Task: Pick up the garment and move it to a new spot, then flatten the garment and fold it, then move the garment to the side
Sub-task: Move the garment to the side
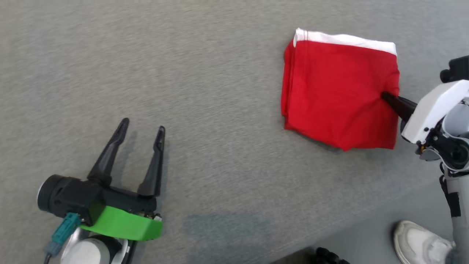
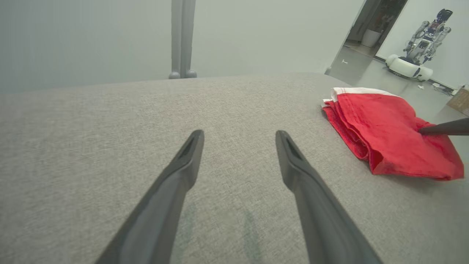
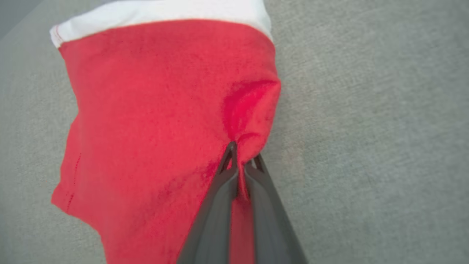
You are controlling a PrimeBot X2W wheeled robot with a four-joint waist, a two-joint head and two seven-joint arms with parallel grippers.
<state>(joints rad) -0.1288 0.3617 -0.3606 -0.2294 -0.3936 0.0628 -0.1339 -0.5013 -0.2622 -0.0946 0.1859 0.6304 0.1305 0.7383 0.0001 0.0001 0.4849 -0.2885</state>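
**Right gripper pinching the folded red garment, left one spread wide**

Here on the head camera, the red garment lies folded into a rough square on the grey fabric-covered table, far over on the robot's right, near the edge. A white band runs along its far side, and stacked layers show down its left side.

The right gripper comes in from the right, its dark tip buried in the cloth at the garment's right edge. The right wrist camera settles it: the two fingers are pressed together on a pinch of red fabric, the gripper biting close to the right edge, and the cloth puckers into a small ridge just above the tips.

Over on the other side, the left gripper sits low at the lower left, well apart from the garment, fingers spread with nothing between them. Its own camera shows that gap over bare grey cloth, with the garment off to the right and the other arm's dark finger touching it.

At the bottom right, a person's white shoe stands on the floor beside the table. Another robot stands in the background of the left wrist view.
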